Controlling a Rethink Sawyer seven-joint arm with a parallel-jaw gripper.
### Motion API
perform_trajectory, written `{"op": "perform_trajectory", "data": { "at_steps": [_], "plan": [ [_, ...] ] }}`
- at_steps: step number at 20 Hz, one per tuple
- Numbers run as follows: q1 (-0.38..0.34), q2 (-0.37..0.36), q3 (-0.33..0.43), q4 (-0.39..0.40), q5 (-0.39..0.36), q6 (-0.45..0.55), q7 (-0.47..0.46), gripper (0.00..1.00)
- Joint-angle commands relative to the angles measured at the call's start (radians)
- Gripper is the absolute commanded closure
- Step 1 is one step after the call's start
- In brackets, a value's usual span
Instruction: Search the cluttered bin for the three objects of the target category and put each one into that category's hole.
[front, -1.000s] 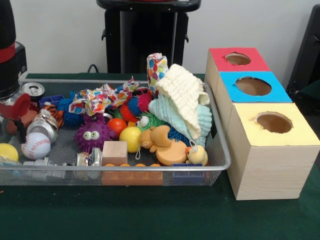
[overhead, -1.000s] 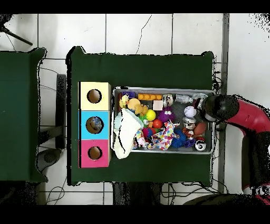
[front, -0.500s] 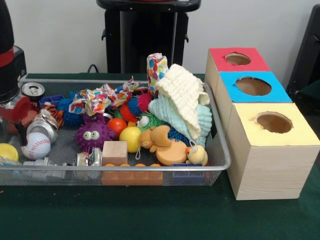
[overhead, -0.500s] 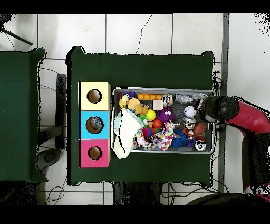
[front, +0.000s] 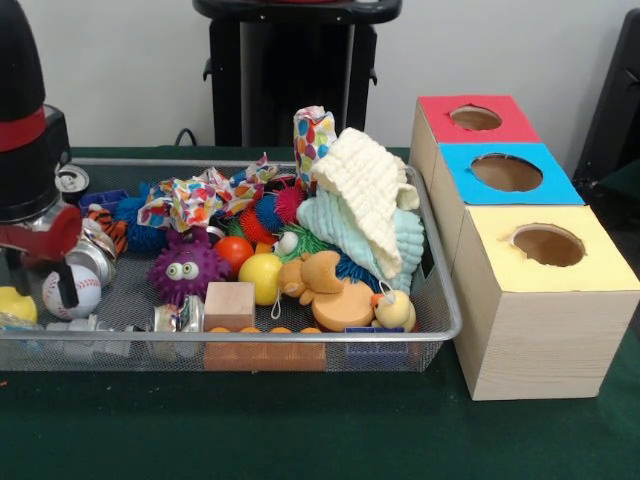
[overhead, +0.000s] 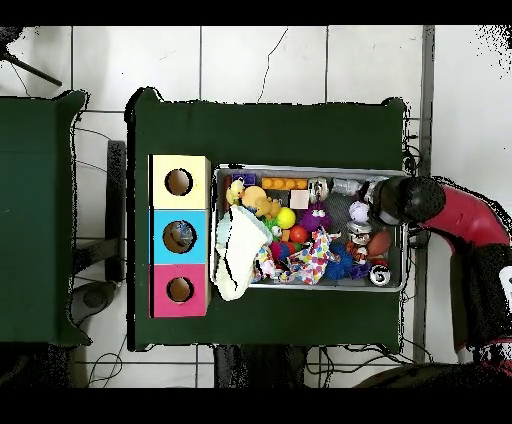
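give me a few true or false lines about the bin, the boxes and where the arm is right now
1. The arm is at the end of the bin farthest from the boxes. True.
2. The yellow box has a square hole. False: its hole is round, like those in the blue box and red box.
3. A pale yellow cloth lies on top of the pile at the bin's box end. True.
4. The baseball sits in the red box's hole. False: it lies in the bin, close by the gripper.
5. The purple spiky toy has two eyes. True.
6. The blue box stands outside the other two. False: it is between them.
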Motion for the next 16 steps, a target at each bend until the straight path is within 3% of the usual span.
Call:
{"op": "perform_trajectory", "data": {
  "at_steps": [1,6,16],
  "plan": [
    [0.034,0.017,0.114,0.012,-0.061,0.097,-0.340,0.00],
    [0.041,0.042,0.137,-0.039,-0.075,0.141,-0.385,0.00],
    [-0.015,0.088,0.184,-0.082,-0.101,0.123,-0.475,0.00]
  ]
}}
